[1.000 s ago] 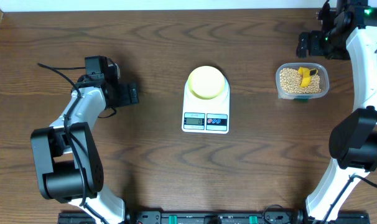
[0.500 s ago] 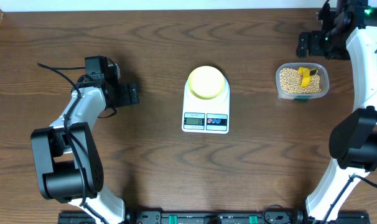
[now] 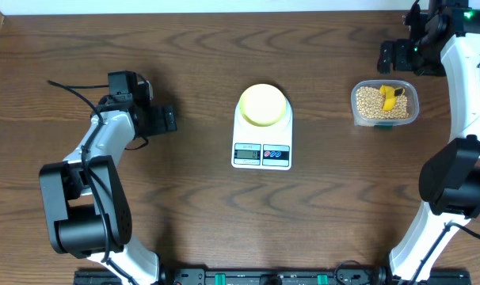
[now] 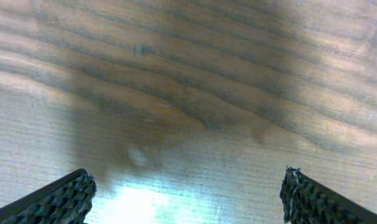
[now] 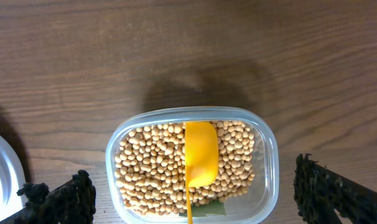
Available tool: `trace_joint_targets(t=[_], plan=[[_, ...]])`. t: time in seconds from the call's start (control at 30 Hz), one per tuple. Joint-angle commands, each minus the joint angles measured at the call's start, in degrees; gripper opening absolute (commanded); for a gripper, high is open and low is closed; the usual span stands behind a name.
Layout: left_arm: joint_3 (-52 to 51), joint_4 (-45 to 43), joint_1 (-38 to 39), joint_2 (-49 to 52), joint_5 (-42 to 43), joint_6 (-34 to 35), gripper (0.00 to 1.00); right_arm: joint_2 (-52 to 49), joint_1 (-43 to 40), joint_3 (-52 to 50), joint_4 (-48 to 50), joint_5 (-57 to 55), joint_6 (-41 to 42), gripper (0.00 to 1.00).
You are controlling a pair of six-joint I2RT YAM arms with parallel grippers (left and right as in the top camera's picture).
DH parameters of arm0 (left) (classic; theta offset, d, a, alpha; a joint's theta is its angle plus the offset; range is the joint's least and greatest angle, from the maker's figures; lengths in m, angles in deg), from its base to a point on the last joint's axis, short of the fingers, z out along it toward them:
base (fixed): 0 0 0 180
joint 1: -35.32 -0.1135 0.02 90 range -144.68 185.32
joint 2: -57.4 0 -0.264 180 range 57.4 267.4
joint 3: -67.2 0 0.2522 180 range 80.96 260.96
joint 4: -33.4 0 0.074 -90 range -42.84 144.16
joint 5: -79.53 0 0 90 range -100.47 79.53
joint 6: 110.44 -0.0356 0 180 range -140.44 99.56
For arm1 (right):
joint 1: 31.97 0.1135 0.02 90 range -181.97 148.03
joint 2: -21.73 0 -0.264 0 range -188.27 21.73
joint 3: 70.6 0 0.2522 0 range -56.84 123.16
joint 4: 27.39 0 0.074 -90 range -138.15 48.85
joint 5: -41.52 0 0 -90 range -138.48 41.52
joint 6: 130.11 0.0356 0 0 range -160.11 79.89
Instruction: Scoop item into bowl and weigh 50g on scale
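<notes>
Left end effector, right end effector: both spread, empty.

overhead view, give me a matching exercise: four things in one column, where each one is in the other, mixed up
1. bowl
2. spoon
3. scale
4. left gripper

a. on the beans in the tub
b. left of the scale, over bare table
c. on top of the scale
d. mid-table, under the bowl

Pairs: 1-c, 2-a, 3-d, 4-b
</notes>
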Motion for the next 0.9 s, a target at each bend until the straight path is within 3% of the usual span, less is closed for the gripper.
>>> trace_joint_targets(t=[0.0,0.1,0.33,0.43,0.53,0.63,0.77,0.87], plan=[[0.02,-2.84,-0.13,0.07,-0.55,0.90,0.98,-0.11,-0.17,0.59,-0.02,-0.26,-0.11,0.99],[0.02,-1.57,-0.11,0.00,-0.33,0.83,0.98,-0.11,-0.17,0.59,-0.02,-0.26,-0.11,0.99],[1.81,3.87,-0.26,-9.92,10.60,-13.35,0.98,-0.11,-0.17,0.59,-0.02,-0.26,-0.11,0.99],[1.81,7.34,0.26,-16.11,19.10,-23.06,0.98,-0.11,-0.17,0.59,-0.02,-0.26,-0.11,0.99],[1.81,11.74,3.21,-22.45,28.24,-38.51,0.98,-0.11,-0.17,0.59,-0.02,-0.26,-0.11,0.99],[1.81,13.88,8.57,-25.81,28.46,-47.30,0.97,-0.11,-0.17,0.59,-0.02,-0.26,-0.11,0.99],[1.79,14.03,14.91,-25.92,27.45,-48.09,0.98,-0.11,-0.17,0.59,-0.02,-0.26,-0.11,0.99],[1.75,19.63,16.15,-25.88,25.05,-48.06,0.98,-0.11,-0.17,0.59,-0.02,-0.26,-0.11,0.99]])
